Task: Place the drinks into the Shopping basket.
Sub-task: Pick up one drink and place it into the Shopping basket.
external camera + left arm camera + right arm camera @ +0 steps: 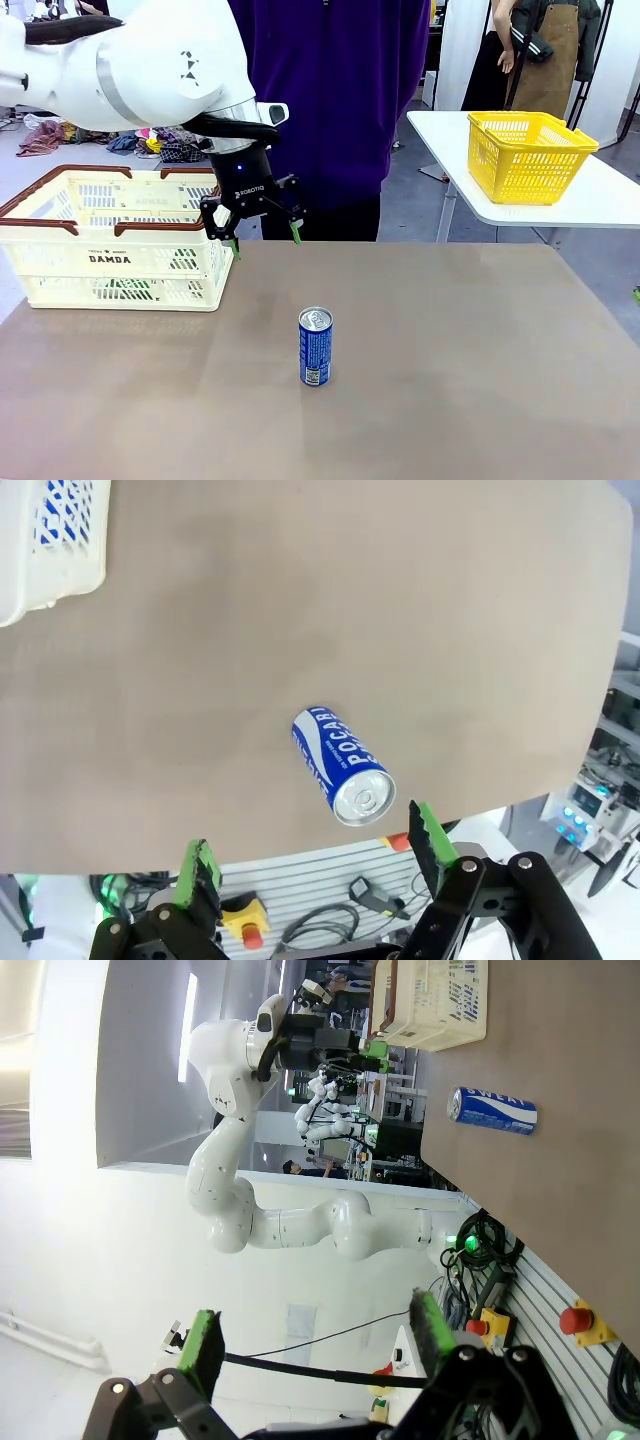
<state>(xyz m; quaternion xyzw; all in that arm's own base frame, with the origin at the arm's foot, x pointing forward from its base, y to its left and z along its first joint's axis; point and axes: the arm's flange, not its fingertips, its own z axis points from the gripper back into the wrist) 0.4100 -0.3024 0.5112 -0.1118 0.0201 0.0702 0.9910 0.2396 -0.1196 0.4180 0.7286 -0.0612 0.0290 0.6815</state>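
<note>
1. Standing upright near the middle of the brown tabletop (450, 380) is a blue can (315, 347) with white lettering and a silver top, alone and touching nothing.
2. The left gripper (265, 238) hangs above the tabletop just beside the right end of the shopping basket (110, 235), well apart from the blue can, which stands nearer the robot and a little to the right of it.
3. Its green-padded fingers (296, 232) are spread wide and hold nothing.
4. In the left wrist view the same gripper (315, 860) looks down at the blue can (341, 766), which shows between the two spread fingers (430, 835) with its silver top toward the camera.
5. A corner of the shopping basket (50, 540) shows at that view's upper left, well apart from the can.
6. The shopping basket sits on the left part of the tabletop; something green shows through its slats near the bottom, too hidden to name.
7. The right gripper (315, 1345) has its fingers (204, 1345) spread with nothing between them; beyond it the view shows the blue can (492, 1110) and the shopping basket (430, 1000) sideways.
8. A person in a purple top (330, 90) stands at the far side of the tabletop.
9. A yellow basket (528, 155) rests on a separate white table (600, 205) to the right.
</note>
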